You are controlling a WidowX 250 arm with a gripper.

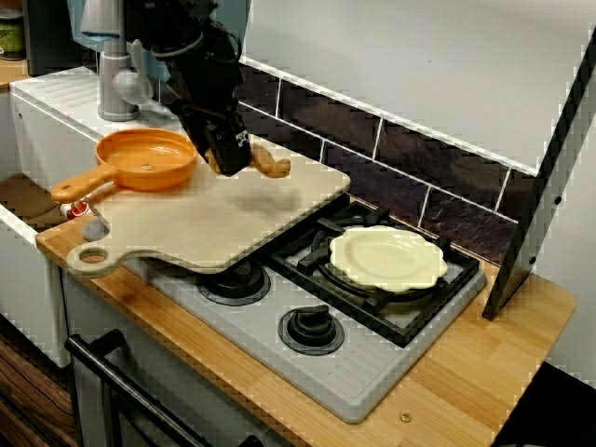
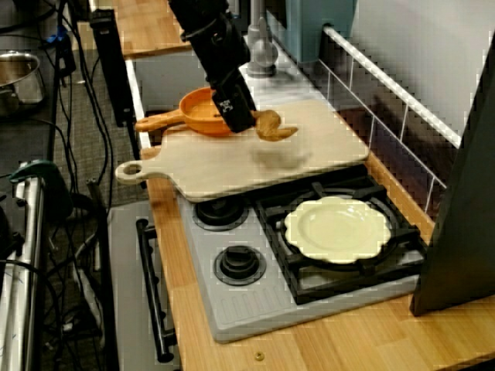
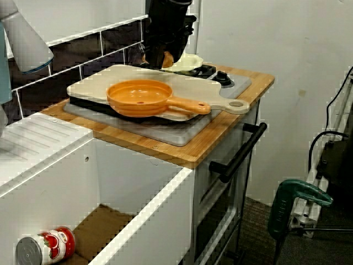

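Pincer (image 1: pixel 233 160) is seen low over the far edge of the board (image 1: pixel 205 223), and a brown piece (image 1: pixel 272 166) is pinched between its jaws, with the curved end left sticking out sideways. In the view along the worktop a soft shadow is thrown on the board just under the brown piece, so it seems to be held just clear of the wood, though contact cannot be ruled out. In the view from the sink the piece is half hidden by the black pincer and only a brown patch is made out between the jaws. Just beside the pincer, on the sink end of the board, an orange pan (image 1: pixel 147 158) is set upright, its handle laid out toward the board's own handle with the round hole. The board is laid across the sink-side half of the hob (image 1: pixel 372 372), with the burner there hidden under it. On the burner of the other half, well apart from the pincer, a pale yellow plate (image 1: pixel 386 256) with a wavy rim is rested on the black grate. The hob is sunk into a wooden worktop (image 1: pixel 484 372). Behind the pan a grey tap (image 1: pixel 116 84) is stood on the white sink (image 3: pixel 138 221), and down in the sink a tomato can (image 3: pixel 47 248) is lying on its side.
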